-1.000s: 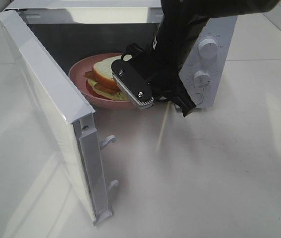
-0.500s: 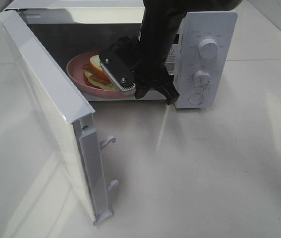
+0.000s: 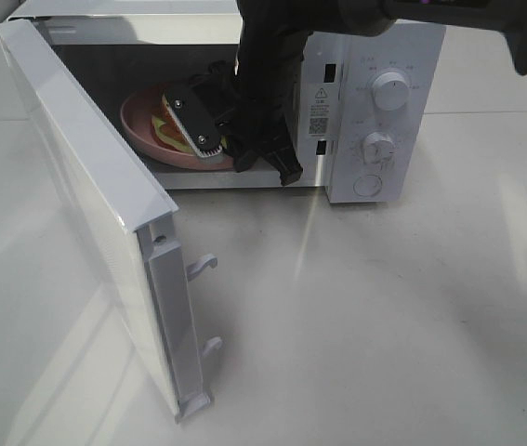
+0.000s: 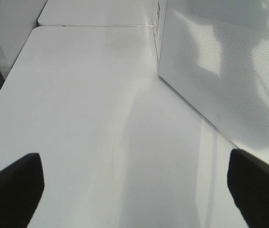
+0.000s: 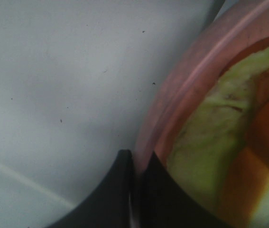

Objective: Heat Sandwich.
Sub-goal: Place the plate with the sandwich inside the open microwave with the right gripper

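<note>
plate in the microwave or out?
In. The pink plate sits inside the microwave cavity, door swung open, right gripper clamped on its rim.

One white microwave (image 3: 412, 56), one pink plate (image 3: 138, 121), one sandwich (image 3: 164, 126), two dials (image 3: 391, 90) and one round button (image 3: 368, 184) on the panel (image 3: 402, 121), two latch hooks (image 3: 203, 265) on the open door (image 3: 86, 195)

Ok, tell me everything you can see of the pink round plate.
The pink round plate is smooth and shallow with a raised rim, tilted down to the right inside the open white microwave. It carries the sandwich with green filling. The black right gripper is pinched on its front rim and hides much of it.
</note>
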